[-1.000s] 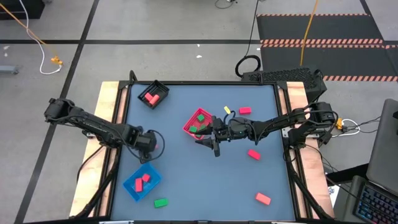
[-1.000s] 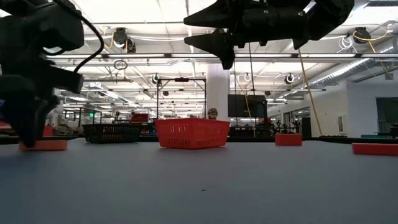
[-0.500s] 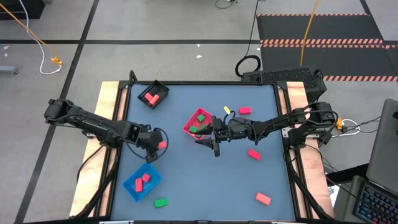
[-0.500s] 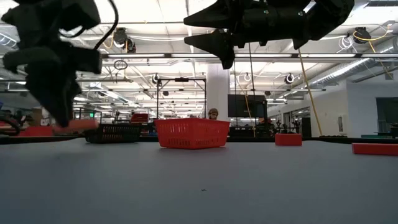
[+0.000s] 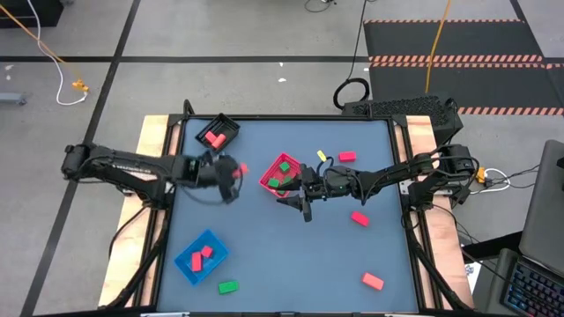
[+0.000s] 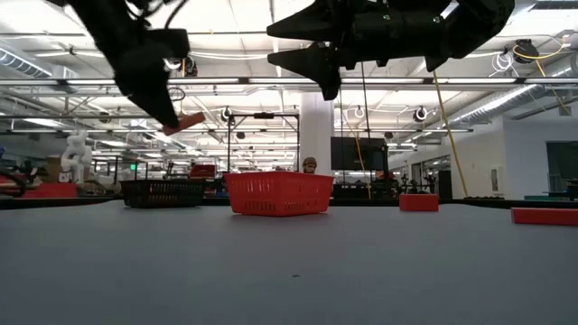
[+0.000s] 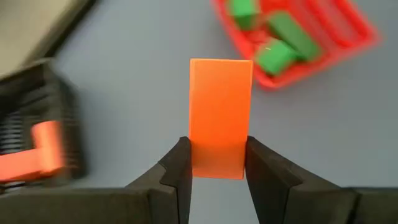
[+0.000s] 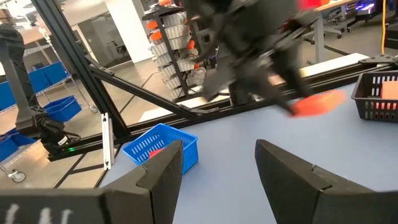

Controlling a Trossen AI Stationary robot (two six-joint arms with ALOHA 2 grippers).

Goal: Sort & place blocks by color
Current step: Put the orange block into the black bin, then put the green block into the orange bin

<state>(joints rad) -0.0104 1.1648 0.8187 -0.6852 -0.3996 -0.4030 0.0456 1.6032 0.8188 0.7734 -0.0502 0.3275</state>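
My left gripper (image 5: 233,169) hangs high over the table between the black tray (image 5: 217,134) and the pink-red tray (image 5: 282,173), shut on a red oblong block (image 7: 219,118). The pink-red tray holds green blocks (image 7: 277,53). The black tray and the blue tray (image 5: 201,257) hold red blocks. Loose on the table lie a green block (image 5: 227,286) and red blocks (image 5: 347,157), (image 5: 359,218), (image 5: 372,281). My right gripper (image 5: 300,201) is open and hovers beside the pink-red tray, touching nothing. My left gripper pinches the red block between its two fingers (image 7: 180,168) at one short end (image 7: 216,168). The rest of the block sticks out past the fingertips. The fingers slant down from the table's left. The block (image 6: 185,122) is lifted clear, tilted, high above the table.
A small yellow piece (image 5: 322,156) lies near the far red block. Bare table surface stretches across the near middle (image 5: 291,264). Wooden side rails (image 5: 150,176) border the table. The right arm (image 5: 379,179) reaches in from the right edge.
My left gripper has risen from table height near the blue tray, carrying the red block clear of the table. It has swung toward the far edge and somewhat right, ending between the black and pink-red trays. The right arm has kept still.
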